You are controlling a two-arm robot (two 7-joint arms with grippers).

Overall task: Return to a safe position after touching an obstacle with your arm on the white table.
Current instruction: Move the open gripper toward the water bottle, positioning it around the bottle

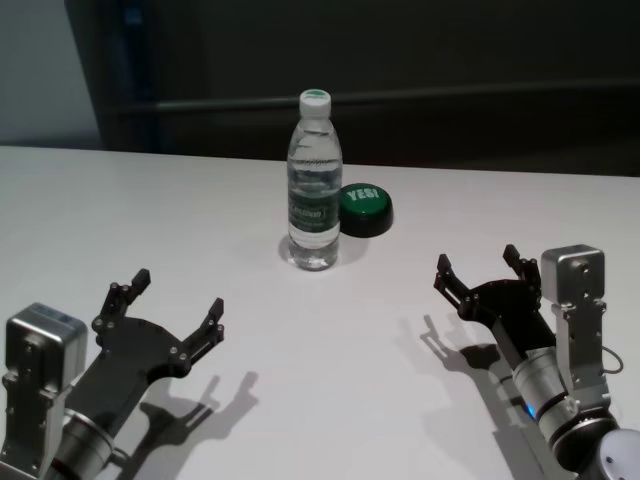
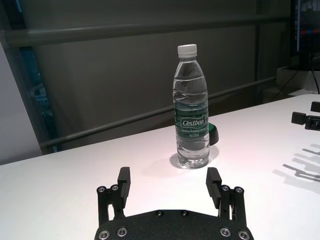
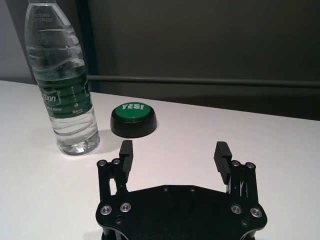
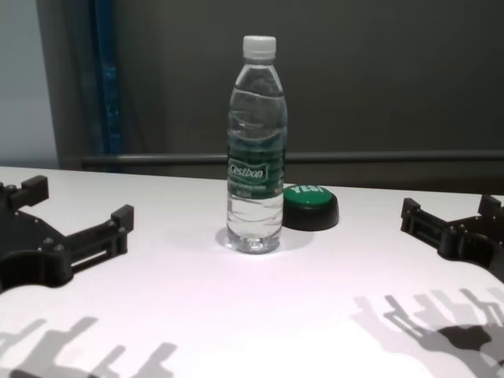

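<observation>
The obstacle [image 1: 314,185], a tall clear water bottle with a white cap and dark green label, stands upright mid-table; it also appears as the obstacle [image 2: 191,107], the obstacle [image 3: 62,80] and the obstacle [image 4: 256,150]. It rests on the white table [image 1: 180,220]. My left gripper [image 1: 178,296] hovers open and empty over the near left of the table, well short of the bottle. My right gripper [image 1: 481,268] hovers open and empty at the near right, apart from the bottle. Each wrist view shows its own open gripper, the left gripper [image 2: 169,183] and the right gripper [image 3: 174,155].
A low round green button [image 1: 365,208] marked "YES!" on a black base sits just right of and behind the bottle, also seen as the button [image 3: 133,119] and the button [image 4: 310,206]. A dark wall with a rail runs behind the table's far edge.
</observation>
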